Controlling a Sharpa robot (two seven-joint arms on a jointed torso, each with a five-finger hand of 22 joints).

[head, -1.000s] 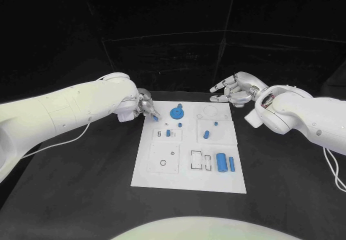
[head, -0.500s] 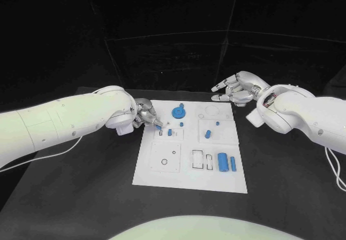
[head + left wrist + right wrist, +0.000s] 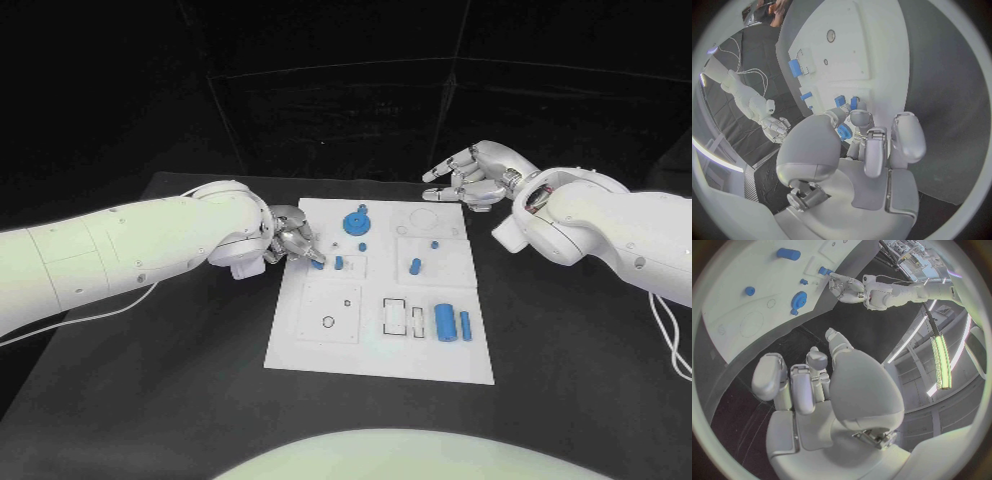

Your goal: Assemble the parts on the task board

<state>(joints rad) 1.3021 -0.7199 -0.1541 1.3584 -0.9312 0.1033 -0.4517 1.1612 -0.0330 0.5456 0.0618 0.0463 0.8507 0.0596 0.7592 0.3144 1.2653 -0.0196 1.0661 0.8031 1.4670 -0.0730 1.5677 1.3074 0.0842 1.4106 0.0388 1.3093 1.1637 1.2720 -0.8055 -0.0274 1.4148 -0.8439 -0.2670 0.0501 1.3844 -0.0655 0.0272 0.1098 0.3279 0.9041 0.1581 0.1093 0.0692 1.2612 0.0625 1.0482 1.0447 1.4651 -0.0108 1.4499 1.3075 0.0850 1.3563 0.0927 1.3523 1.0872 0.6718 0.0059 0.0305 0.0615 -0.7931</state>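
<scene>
Your robot's left white arm reaches in so that its silver many-fingered left hand [image 3: 293,240] sits at the left edge of the white task board [image 3: 378,355], fingertips pinching a small blue part [image 3: 316,262]. Your silver right hand [image 3: 472,176] hovers just past the board's far right corner, fingers spread and holding nothing.

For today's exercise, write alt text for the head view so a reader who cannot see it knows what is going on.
The robot's left hand holds a small blue part at the left edge of a white task board on a black table. Its right hand, holding nothing, hangs beyond the board's far right corner. Other blue parts sit on the board, among them a round blue gear.
</scene>
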